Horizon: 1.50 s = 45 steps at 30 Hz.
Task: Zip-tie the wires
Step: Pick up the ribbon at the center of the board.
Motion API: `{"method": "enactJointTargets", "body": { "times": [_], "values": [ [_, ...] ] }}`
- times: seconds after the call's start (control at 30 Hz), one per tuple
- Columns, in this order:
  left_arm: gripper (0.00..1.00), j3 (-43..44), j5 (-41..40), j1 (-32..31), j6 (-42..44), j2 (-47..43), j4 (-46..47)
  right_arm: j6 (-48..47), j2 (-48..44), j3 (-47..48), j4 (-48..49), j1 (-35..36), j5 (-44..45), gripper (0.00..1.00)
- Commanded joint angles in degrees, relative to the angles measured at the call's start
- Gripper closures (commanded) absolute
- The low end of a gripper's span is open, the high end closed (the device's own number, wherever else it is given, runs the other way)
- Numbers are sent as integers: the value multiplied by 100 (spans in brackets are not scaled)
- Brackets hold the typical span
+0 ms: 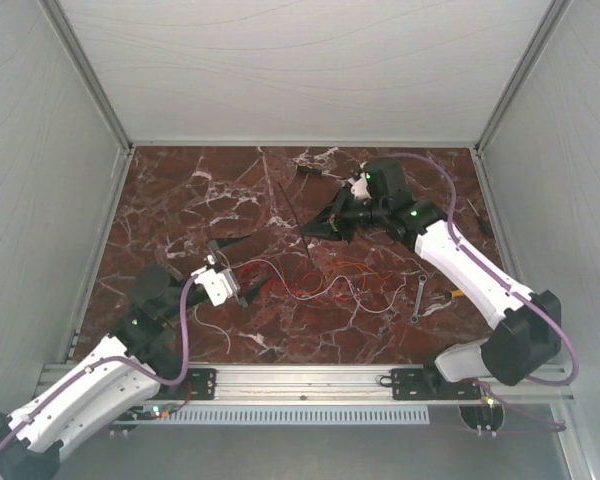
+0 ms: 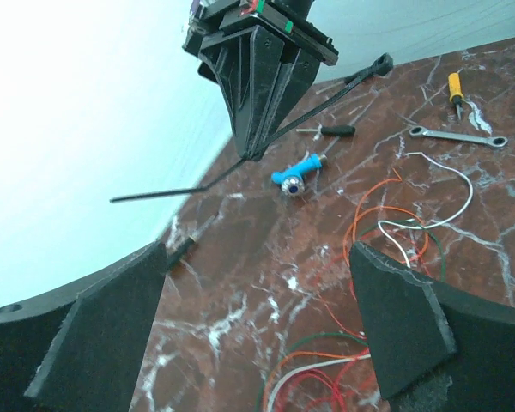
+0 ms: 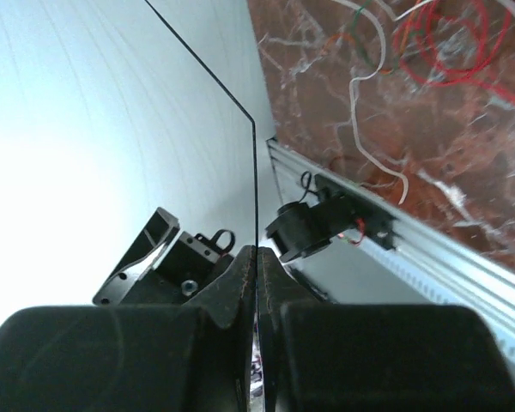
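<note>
On the red, white-veined marble counter (image 1: pixel 180 200), thin red, white and orange wires (image 1: pixel 320 285) lie loosely tangled. Black wedge-shaped right fingers (image 3: pixel 232 283) are pinched tight on the stiff black zip tie (image 3: pixel 253 189), raised off the counter. Wide-spread left fingers (image 2: pixel 112 335) hold nothing, near the wires.

The zip tie (image 3: pixel 253 184) rises from the right end effector (image 3: pixel 256 257) and leaves the top edge, gripped partway along between the fingers. The wires (image 2: pixel 395 225) are cut off at the bottom edge, between the fingers of the left end effector (image 2: pixel 257 257)
</note>
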Motion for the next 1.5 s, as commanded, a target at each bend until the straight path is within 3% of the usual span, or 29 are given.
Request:
{"method": "enactJointTargets", "body": {
  "times": [0.0,0.43,0.83,1.03,1.47],
  "values": [
    [15,204,413,-196,717,109,955,1030,-393,2,-137,302,277,100],
    [61,141,1145,-517,1158,447,1935,1625,-536,-306,369,878,558,100],
    [63,122,1364,-571,1096,635,1874,1882,-583,-369,695,1173,863,100],
    [75,92,1389,-590,989,663,1961,2008,-610,-500,865,1217,957,100],
    [84,51,1345,-616,917,779,2119,2143,-631,-551,1045,1372,1130,100]
  ]
}}
